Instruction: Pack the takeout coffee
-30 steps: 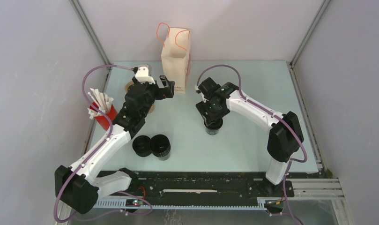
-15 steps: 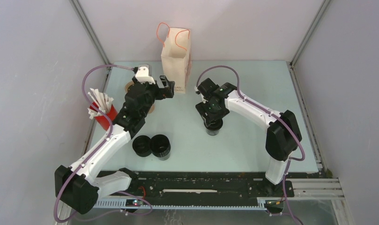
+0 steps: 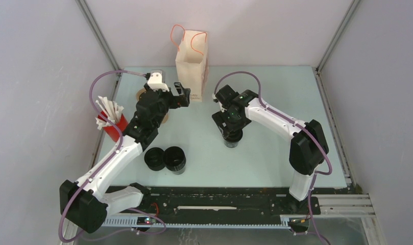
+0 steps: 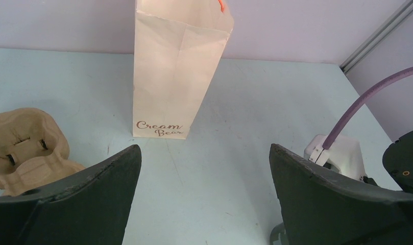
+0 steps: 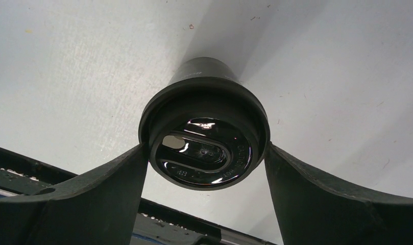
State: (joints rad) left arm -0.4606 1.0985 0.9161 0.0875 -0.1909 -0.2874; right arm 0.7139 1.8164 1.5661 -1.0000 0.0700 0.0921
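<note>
A black takeout coffee cup (image 3: pixel 234 140) with a glossy black lid (image 5: pixel 207 145) stands on the table at centre right. My right gripper (image 3: pixel 228 124) is straight above it, and its two fingers are opening to let go of the lid's rim. Two more black cups (image 3: pixel 154 158) (image 3: pixel 174 158) stand side by side at the near left. My left gripper (image 3: pixel 183 97) is open and empty, hovering high in front of the paper bag (image 3: pixel 191 64). In the left wrist view the gripper (image 4: pixel 204 168) frames bare table below the bag (image 4: pixel 176 76).
The brown pulp cup carrier (image 4: pixel 25 145) lies left of the bag, mostly hidden under the left arm in the top view (image 3: pixel 141 94). A red cup with white sticks (image 3: pixel 112 125) stands at the left edge. The enclosure walls close in the back and sides.
My right gripper has stayed over the cup, with its fingers now opened wider. The left arm has not moved.
</note>
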